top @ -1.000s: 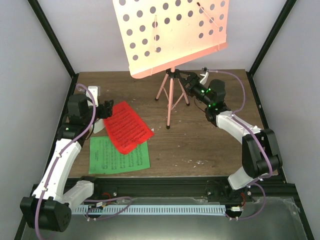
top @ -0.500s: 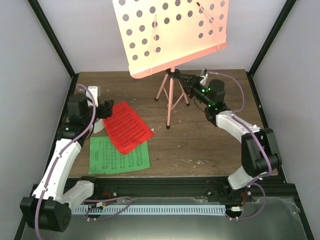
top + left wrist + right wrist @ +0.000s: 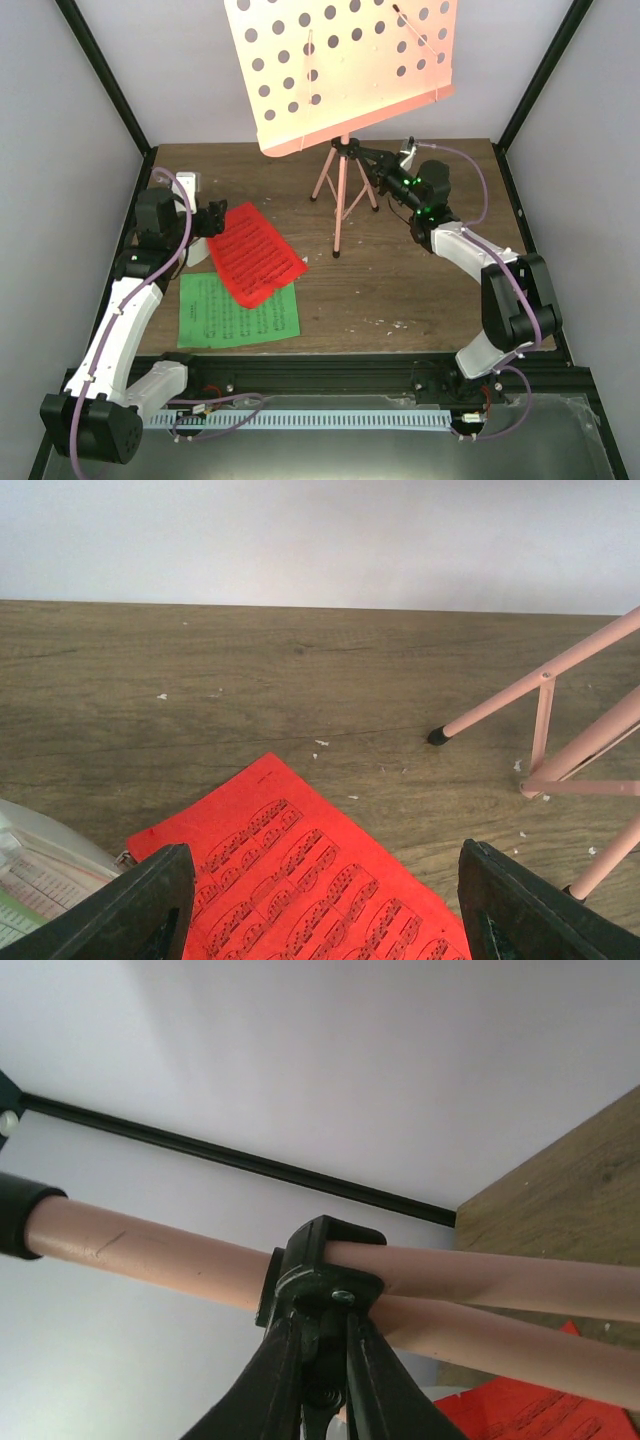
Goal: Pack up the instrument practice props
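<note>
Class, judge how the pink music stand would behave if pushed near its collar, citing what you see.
Likely top-heavy: the music stand holds its wide desk high over thin, narrowly spread legs, so a push may tip it. Probably light yet stiff, judging by its slim straight tubes.

Pink stand (image 3: 340, 215) upright, pages (image 3: 255, 258) nearby

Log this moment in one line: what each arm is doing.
left arm: jaws open above red sheet | right arm: jaws at stand collar, grip unclear | green sheet: partly under red
</note>
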